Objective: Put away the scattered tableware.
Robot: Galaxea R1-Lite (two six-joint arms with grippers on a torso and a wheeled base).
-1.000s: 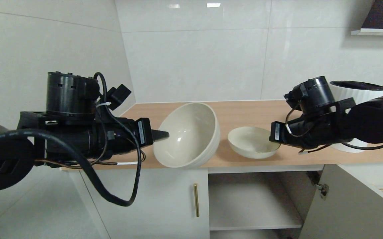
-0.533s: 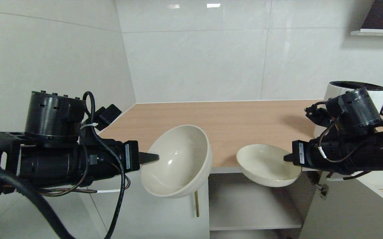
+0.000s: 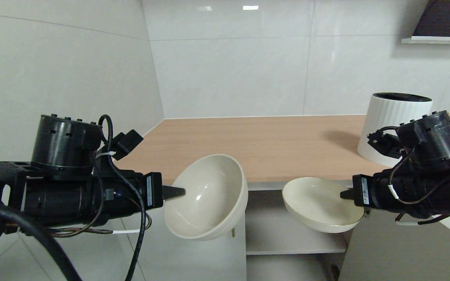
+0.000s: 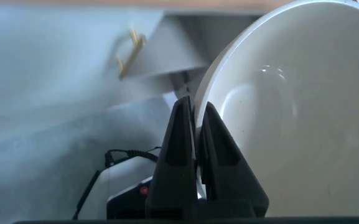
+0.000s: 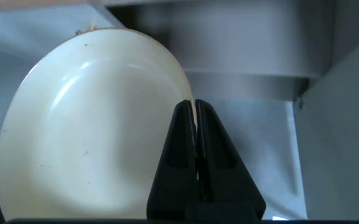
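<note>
Deep bowl (image 3: pixel 209 201) and shallow bowl (image 3: pixel 318 205) both hang in the air just off the front edge of the counter (image 3: pixel 268 144), one in each gripper. The left gripper (image 3: pixel 179 192) is closed on the deep bowl's rim, the bowl tipped on its side with its hollow facing the arm. The right gripper (image 3: pixel 346 194) pinches the shallow bowl's rim, apparently in front of the open cupboard (image 3: pixel 287 244). A white ribbed pot (image 3: pixel 394 125) stands on the counter, well apart.
</note>
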